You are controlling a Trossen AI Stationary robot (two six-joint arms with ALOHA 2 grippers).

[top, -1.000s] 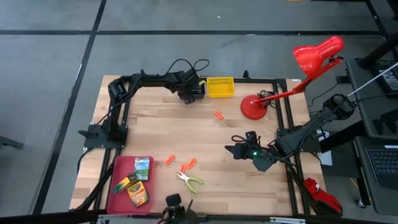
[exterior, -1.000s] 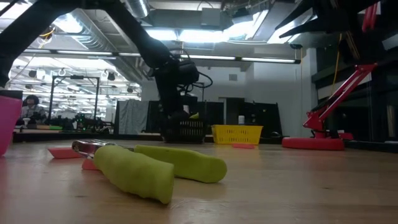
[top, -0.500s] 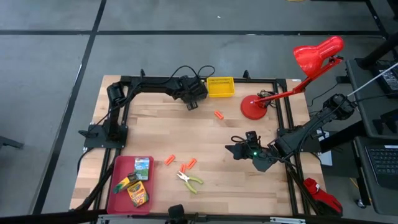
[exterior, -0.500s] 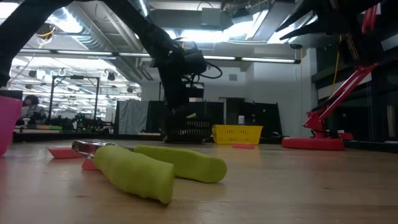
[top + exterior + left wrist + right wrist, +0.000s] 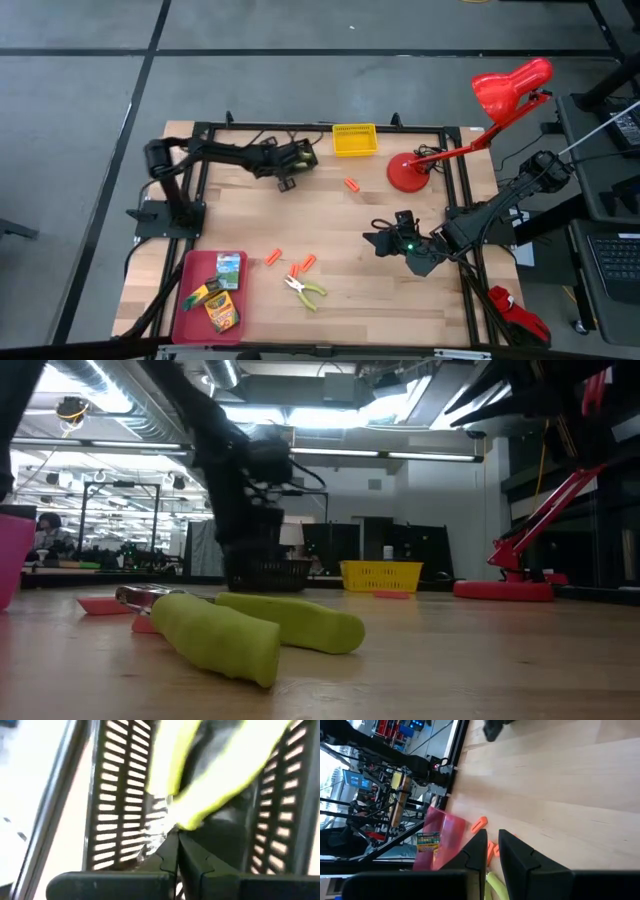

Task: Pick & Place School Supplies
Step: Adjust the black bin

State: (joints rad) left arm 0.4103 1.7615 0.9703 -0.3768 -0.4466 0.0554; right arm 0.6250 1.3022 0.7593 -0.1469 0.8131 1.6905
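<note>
Black mesh bin point(image 5: 125, 810) fills my left tool's point(image 5: 287, 172) view; that tool is clenched, carrying the bin with a lime-handled tool point(image 5: 200, 775) inside, I judge. My right tool point(image 5: 385, 240) waits pinched near-closed, empty. Pliers point(image 5: 305, 289) lie on the tabletop point(image 5: 480, 310); bin contents blur.

Overhead view straight down, low view table-level — both share yellow bin point(image 5: 354, 139) point(image 5: 381, 574)
</note>
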